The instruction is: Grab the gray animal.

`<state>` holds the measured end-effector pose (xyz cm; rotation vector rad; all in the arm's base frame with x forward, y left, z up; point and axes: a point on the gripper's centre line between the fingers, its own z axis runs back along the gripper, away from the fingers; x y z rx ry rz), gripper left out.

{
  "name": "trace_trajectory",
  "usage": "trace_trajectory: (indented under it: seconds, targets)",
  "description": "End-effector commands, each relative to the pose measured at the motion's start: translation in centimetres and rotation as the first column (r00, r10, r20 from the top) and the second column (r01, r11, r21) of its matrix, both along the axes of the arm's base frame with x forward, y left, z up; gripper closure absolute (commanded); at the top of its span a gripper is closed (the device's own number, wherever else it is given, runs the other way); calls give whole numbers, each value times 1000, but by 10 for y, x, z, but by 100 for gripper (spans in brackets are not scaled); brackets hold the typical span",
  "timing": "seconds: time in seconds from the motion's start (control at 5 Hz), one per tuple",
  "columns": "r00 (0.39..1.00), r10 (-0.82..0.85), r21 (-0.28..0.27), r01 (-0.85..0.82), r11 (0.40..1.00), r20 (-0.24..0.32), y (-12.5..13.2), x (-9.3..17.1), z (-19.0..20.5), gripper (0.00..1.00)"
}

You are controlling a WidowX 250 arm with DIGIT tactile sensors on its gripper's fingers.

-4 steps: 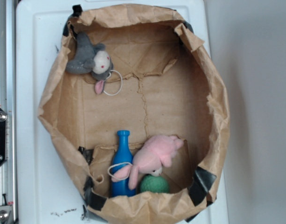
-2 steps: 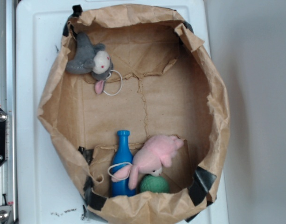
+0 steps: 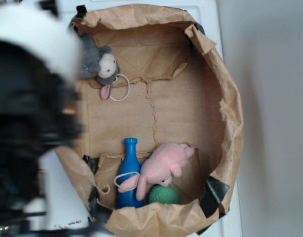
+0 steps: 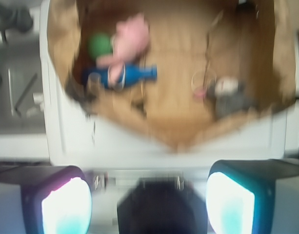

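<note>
Exterior view: the blurred dark arm point(image 3: 27, 133) fills the left side, its gripper hidden; the gray animal point(image 3: 99, 66) lies in the upper-left corner of the paper-lined bin point(image 3: 230, 113), well apart from the blue bottle point(image 3: 129, 173), pink plush point(image 3: 166, 165) and green ball point(image 3: 164, 195). Wrist view, blurry: gripper point(image 4: 149, 204) fingers spread wide apart, gray animal point(image 4: 229, 95) above the right finger point(image 4: 230, 204), untouched.

White tabletop point(image 3: 210, 15) under everything, flat even light. Pale gray floor point(image 3: 275, 118) fills the 3 o'clock side in exterior view. Wrist view, blurred: gray surface point(image 4: 17, 97) at 9 o'clock beside the table, dark cable point(image 4: 12, 19) at 10 o'clock.
</note>
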<state>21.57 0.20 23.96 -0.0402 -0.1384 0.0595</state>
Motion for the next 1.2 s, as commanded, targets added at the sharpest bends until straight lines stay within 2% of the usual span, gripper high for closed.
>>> trace_trajectory:
  seconds: [0.0,0.2,0.4,0.6,0.8,1.0]
  targets:
    - [980,-192,27,190,981,58,27,62,-3,0]
    - [942,-334,143,329,934,17,43,51,-13,0]
    - [919,-394,135,394,909,-30,51,40,-31,0]
    - [918,-385,178,397,900,-100,67,45,-66,0]
    - [920,-360,207,387,899,-154,84,17,-88,0]
    - [907,-389,224,417,881,-158,101,12,-109,0]
